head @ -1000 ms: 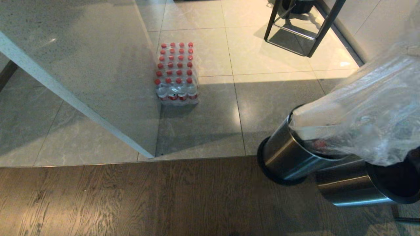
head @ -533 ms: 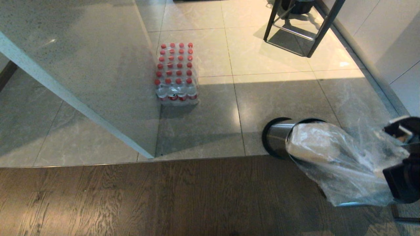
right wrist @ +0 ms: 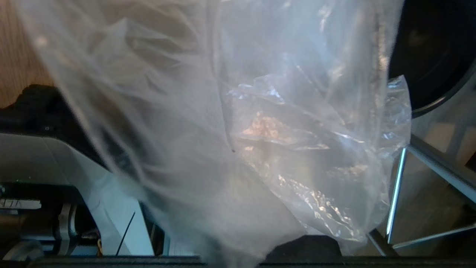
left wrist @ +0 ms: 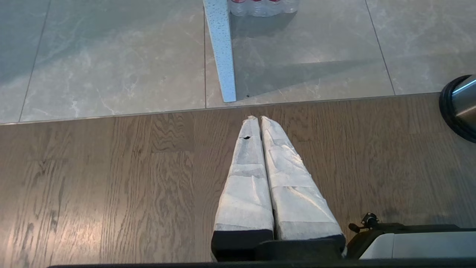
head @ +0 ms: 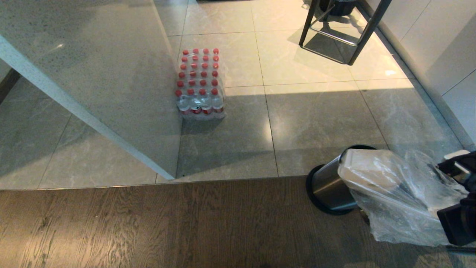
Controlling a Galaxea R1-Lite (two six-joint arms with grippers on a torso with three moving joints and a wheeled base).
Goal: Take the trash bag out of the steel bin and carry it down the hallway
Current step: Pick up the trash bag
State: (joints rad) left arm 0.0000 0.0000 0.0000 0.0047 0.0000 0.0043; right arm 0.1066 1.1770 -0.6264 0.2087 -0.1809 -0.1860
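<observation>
At the far left of the head view a pale speckled slab (head: 85,74) with a white edge slants across the tiled floor (head: 316,111), its corner ending just short of the seam where tile meets the wood floor (head: 148,223). The left end effector (left wrist: 258,121) hangs parked over the wood, its two white-wrapped fingers (left wrist: 245,178) pressed together and holding nothing. Just past the slab's corner stands a shrink-wrapped pack of red-capped bottles (head: 200,83) on the tile. Between that pack and the steel bin (head: 329,186) lies a broad open stretch of tile, running back to a dark-legged stool frame (head: 344,31) and a white wall (head: 438,41) with a baseboard along the right.

The steel bin sits at the tile-wood seam, leaning, its black base ring showing and much of its upper part covered by the trash bag (head: 398,197). The bag is clear, crinkled and thin, with a pale blocky lump at its near-bin end; it stretches from the bin's mouth rightward to the right end effector (head: 459,175) at the frame's edge, which is clamped tight on the bag's plastic. In the right wrist view the film fills most of the frame, with a second bin's dark opening (right wrist: 431,56) beside it.
</observation>
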